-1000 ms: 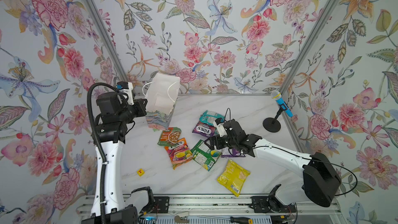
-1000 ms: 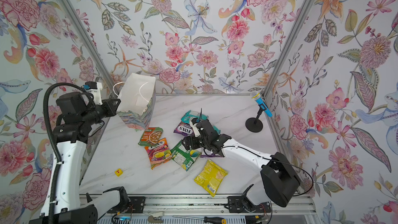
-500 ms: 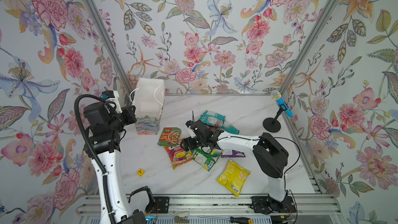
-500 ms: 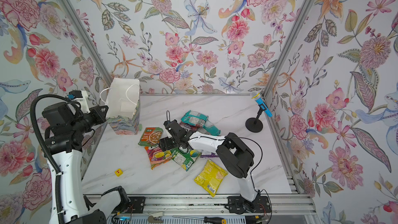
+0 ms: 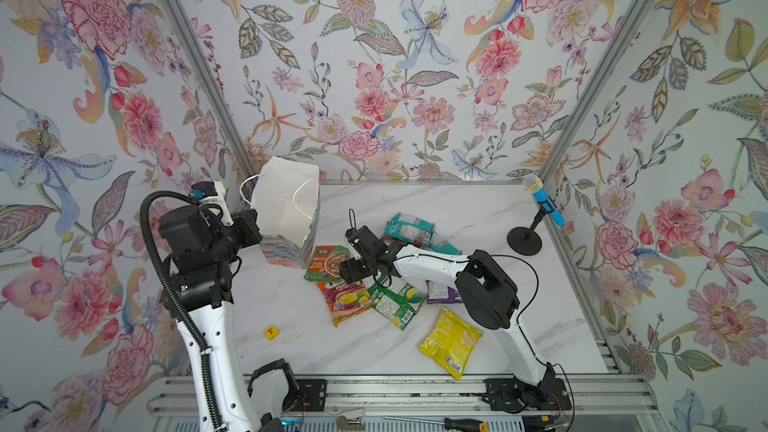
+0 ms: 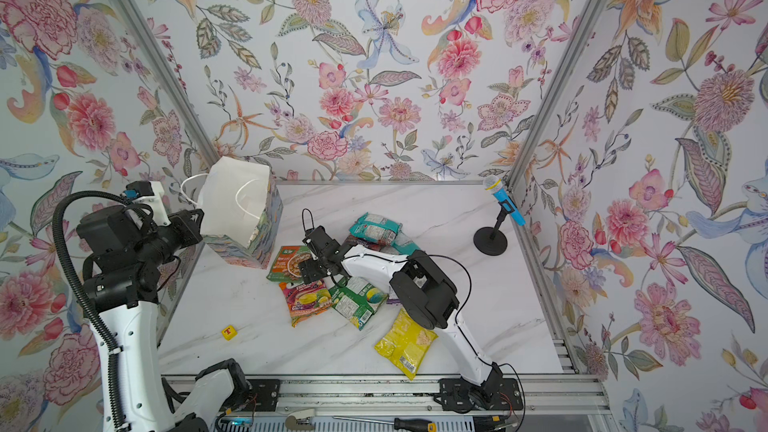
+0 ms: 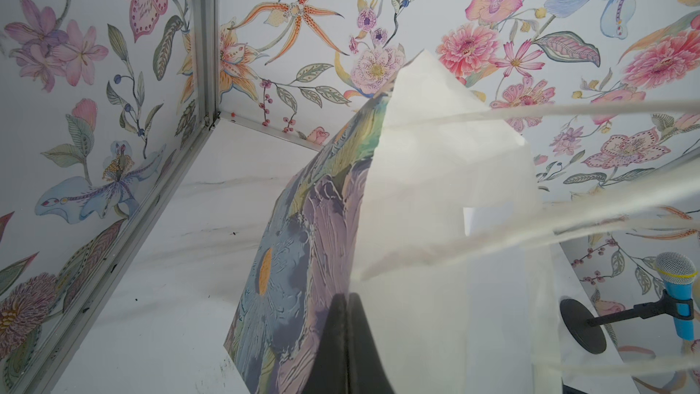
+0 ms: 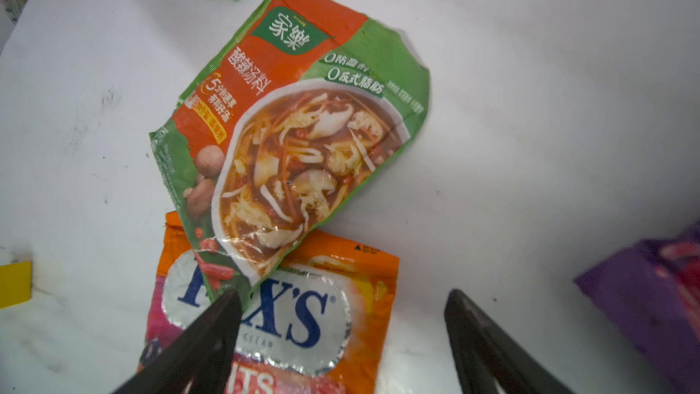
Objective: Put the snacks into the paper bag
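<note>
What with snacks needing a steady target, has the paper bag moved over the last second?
Yes. The paper bag, held by the left gripper, has shifted left in both top views, away from the microphone stand.

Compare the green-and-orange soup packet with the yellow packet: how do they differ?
The soup packet's corner overlaps the orange FOX'S packet; the yellow packet touches no other packet. The soup packet lies near the paper bag; the yellow packet lies far from it, by the front rail. Both lie flat on the table, unbagged.
</note>
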Tool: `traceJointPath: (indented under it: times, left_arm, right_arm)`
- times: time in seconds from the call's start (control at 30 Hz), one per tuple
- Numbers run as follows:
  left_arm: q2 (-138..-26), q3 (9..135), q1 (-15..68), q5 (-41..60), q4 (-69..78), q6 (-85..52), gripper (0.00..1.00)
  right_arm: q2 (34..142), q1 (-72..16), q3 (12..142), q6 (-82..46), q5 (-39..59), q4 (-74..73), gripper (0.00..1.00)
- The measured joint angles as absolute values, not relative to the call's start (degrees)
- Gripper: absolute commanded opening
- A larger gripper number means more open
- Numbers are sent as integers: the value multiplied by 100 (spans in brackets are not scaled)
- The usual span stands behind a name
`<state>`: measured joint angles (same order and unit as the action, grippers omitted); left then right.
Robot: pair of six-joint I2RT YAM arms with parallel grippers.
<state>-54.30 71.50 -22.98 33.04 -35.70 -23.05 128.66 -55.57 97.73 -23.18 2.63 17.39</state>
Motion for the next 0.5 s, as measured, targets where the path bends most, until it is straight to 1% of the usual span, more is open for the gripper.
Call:
traceJointPath:
  times: [0.1, 0.13, 0.17, 0.23, 0.4, 0.5]
  left_arm:
    - [-5433, 7116, -2300, 3323, -3570, -2327, 0]
    - [-5433, 7116, -2300, 3328, -3566, -2340, 0]
    - [-5430, 7116, -2300, 3347, -3546, -2344, 0]
    - [-5430, 7113, -2314, 3411, -3498, -2359, 0]
    - [-5424, 7076, -2316, 3540, -3400, -2414, 0]
    - [-5400, 7015, -2324, 3590, -3371, -2451, 0]
  right_arm:
    - [12803, -5592, 9474, -2316, 233, 1730, 86]
    - [12748, -5596, 9380, -2320, 239, 1647, 85]
    - [12678, -5610, 9290, -2333, 294, 1638, 82]
    - [12617, -5614, 9172, -2394, 390, 1627, 71]
    - [12610, -5612, 9041, -2523, 508, 1516, 33]
    - [12573, -5559, 8941, -2580, 558, 1466, 16]
